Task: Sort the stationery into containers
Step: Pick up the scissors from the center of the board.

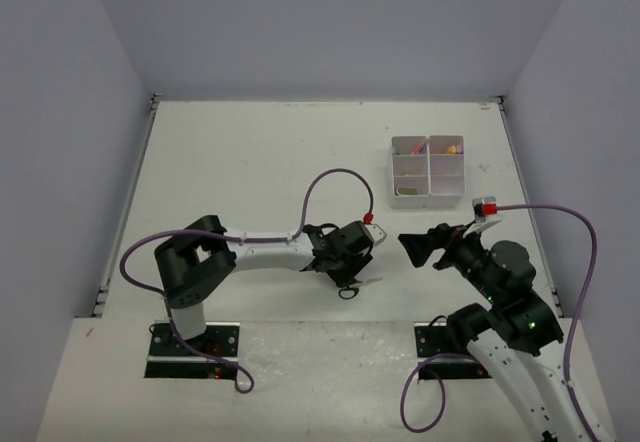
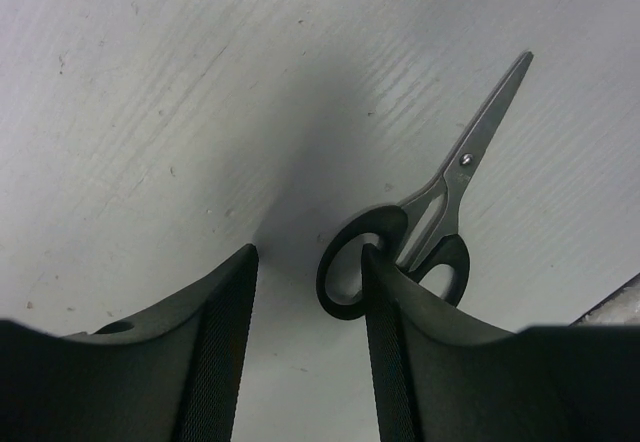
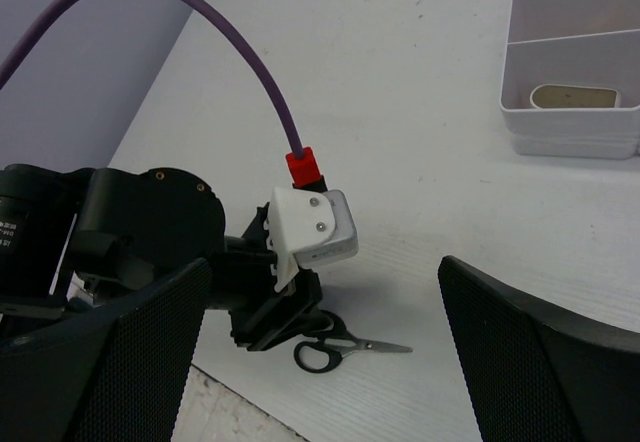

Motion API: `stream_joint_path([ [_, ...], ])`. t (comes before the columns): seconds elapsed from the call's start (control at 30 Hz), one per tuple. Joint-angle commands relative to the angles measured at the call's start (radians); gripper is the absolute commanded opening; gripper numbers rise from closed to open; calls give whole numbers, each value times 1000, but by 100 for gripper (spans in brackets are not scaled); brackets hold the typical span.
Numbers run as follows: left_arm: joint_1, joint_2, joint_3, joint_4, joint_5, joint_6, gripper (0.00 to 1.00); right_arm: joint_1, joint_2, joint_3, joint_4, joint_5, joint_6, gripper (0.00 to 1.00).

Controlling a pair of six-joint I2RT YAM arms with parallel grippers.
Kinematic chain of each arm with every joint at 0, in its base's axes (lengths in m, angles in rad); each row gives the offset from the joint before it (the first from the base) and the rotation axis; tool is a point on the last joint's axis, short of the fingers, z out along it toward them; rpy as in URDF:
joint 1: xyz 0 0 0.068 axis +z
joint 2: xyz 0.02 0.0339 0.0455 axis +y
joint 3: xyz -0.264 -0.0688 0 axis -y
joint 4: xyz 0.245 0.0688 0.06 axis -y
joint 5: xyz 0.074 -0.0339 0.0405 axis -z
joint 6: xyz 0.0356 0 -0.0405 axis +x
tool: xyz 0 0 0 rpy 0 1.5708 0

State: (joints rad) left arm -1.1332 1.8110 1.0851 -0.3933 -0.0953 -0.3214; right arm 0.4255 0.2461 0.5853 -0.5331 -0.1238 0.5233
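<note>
Scissors [image 2: 440,212] lie flat under the left gripper [image 2: 308,262], jaws spread, one finger [image 2: 400,342] against a handle loop (right gripper [image 3: 322,267] gapes too); I'd centre over the handles before closing.

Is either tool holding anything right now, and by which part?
Nothing is held. The left tool is open, with one finger at the handle loop of the scissors. The right tool is open and empty.
</note>
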Motion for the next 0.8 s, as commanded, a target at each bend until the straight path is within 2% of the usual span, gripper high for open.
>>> stream_joint_path([
  [0.0,-23,52,10,-19,10,0,40,4,-16,-2,32,-18,1,99],
  [0.03,-25,53,9,-23,8,-2,35,3,-21,-2,33,-13,3,99],
  [0.07,-26,57,9,-24,7,-2,34,2,-29,-2,33,-13,4,99],
  [0.1,-29,71,9,-36,5,-2,21,2,-42,-4,32,-1,8,99],
  [0.13,-31,81,9,-47,1,-2,14,3,-55,-6,31,10,11,99],
  [0.27,-40,102,7,-67,-7,-1,1,2,-95,-10,30,29,17,99],
  [0.53,-43,54,-12,-51,-35,-3,0,3,-104,-10,28,36,18,99],
  [0.77,-39,-91,-58,-6,-134,-53,0,2,-170,-23,58,21,-8,99],
])
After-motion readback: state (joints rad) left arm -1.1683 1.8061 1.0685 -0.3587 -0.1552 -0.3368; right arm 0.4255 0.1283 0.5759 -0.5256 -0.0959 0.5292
